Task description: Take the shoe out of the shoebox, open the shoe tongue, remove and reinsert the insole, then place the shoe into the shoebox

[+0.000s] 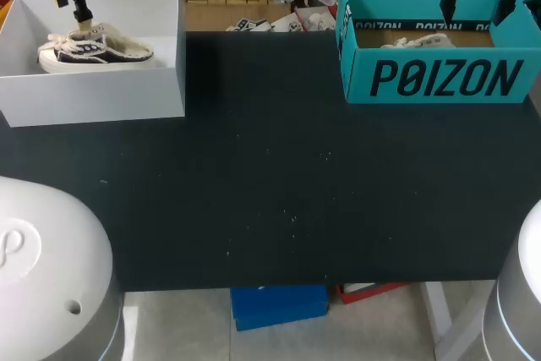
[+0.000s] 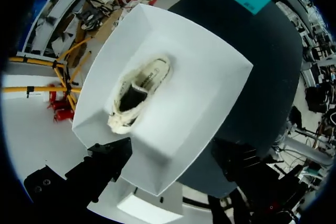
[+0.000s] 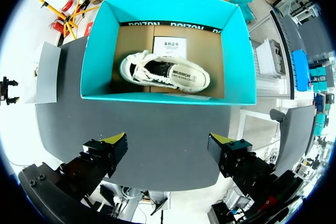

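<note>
Left pincer (image 2: 173,163) hangs open over the white box (image 2: 210,77), which holds a dark shoe (image 1: 93,50). Right pincer (image 3: 168,145) hangs open over the teal box (image 3: 100,45), which has dark lettering and holds a white shoe (image 3: 165,72).

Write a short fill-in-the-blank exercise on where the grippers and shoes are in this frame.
1. The left gripper hangs above a shoe lying in the ___ box.
2. The right gripper hangs above the teal box, which holds a ___.
3. Both grippers' jaws stand ___, holding nothing.

Missing words: white; shoe; open.
</note>
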Robot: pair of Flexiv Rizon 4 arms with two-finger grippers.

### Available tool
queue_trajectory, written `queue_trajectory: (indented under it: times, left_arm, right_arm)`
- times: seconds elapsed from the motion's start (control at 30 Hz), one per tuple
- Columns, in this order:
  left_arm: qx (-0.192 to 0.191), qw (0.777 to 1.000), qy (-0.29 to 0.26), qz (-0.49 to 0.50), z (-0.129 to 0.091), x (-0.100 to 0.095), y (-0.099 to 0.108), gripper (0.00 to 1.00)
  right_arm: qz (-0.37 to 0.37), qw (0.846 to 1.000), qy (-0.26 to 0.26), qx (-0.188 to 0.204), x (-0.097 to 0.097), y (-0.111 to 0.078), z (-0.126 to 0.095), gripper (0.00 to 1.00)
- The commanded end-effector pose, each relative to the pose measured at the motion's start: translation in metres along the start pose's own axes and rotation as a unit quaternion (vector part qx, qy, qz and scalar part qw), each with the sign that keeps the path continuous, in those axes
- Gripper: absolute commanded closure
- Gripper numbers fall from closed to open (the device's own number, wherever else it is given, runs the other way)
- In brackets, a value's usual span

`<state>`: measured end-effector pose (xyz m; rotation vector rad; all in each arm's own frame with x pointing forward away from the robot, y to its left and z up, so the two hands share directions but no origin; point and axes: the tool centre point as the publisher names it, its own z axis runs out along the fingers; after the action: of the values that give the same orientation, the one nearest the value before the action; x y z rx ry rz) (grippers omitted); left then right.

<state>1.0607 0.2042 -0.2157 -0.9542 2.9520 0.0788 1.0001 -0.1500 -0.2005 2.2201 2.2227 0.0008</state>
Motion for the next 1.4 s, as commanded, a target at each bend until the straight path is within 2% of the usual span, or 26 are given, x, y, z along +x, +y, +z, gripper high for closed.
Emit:
queue_trajectory:
  times: [0.03,0.3,0.37,0.47,0.5,0.53,0.57,0.73,0.8,0.9,0.97,1.0,1.1,1.17,1.4]
  left_arm:
    - [0.052,0.991,-0.005,0.122,0.003,-0.003,0.005,0.00]
    - [0.052,0.991,-0.005,0.122,0.003,-0.003,0.005,0.00]
    - [0.062,0.990,0.016,0.127,0.009,-0.011,0.008,0.00]
    - [0.052,0.988,0.018,0.141,0.013,-0.024,0.013,0.00]
    - [0.048,0.988,0.019,0.144,0.014,-0.028,0.014,0.11]
    - [0.042,0.988,0.019,0.145,0.016,-0.032,0.015,0.35]
    - [0.036,0.988,0.023,0.152,0.018,-0.035,0.015,0.52]
    - [0.013,0.985,0.030,0.170,0.031,-0.047,0.014,0.58]
    - [0.012,0.984,0.031,0.173,0.038,-0.050,0.014,0.57]
    - [0.010,0.983,0.030,0.183,0.045,-0.055,0.013,0.47]
    - [0.009,0.981,0.030,0.190,0.051,-0.058,0.012,0.49]
    - [0.006,0.980,0.028,0.195,0.054,-0.060,0.012,0.43]
    - [-0.002,0.978,0.024,0.209,0.064,-0.063,0.010,0.33]
    - [-0.005,0.975,0.022,0.222,0.072,-0.065,0.007,0.38]
    - [-0.008,0.969,0.025,0.247,0.095,-0.075,0.004,0.40]
  right_arm:
    - [0.000,1.000,0.000,0.000,0.000,0.000,0.000,0.00]
    - [0.000,1.000,0.000,0.000,0.000,0.000,0.000,0.00]
    - [0.000,1.000,0.000,0.000,0.000,0.000,0.000,0.00]
    - [0.000,1.000,0.000,0.000,0.000,0.000,0.000,0.00]
    - [0.000,1.000,0.000,0.000,0.000,0.000,0.000,0.00]
    - [0.000,1.000,0.000,0.000,0.000,0.000,0.000,0.00]
    - [0.000,1.000,0.000,0.000,0.000,0.000,0.000,0.00]
    - [0.000,1.000,0.000,0.000,0.000,0.000,0.000,0.00]
    - [0.000,1.000,0.000,0.000,0.000,0.000,0.000,0.00]
    - [0.000,1.000,0.000,0.000,0.000,0.000,0.000,0.00]
    - [0.000,1.000,0.000,0.000,0.000,0.000,0.000,0.00]
    - [0.000,1.000,0.000,0.000,0.000,0.000,0.000,0.00]
    - [0.000,1.000,0.000,0.000,0.000,0.000,0.000,0.00]
    - [0.000,1.000,0.000,0.000,0.000,0.000,0.000,0.00]
    - [0.000,1.000,0.000,0.000,0.000,0.000,0.000,0.00]
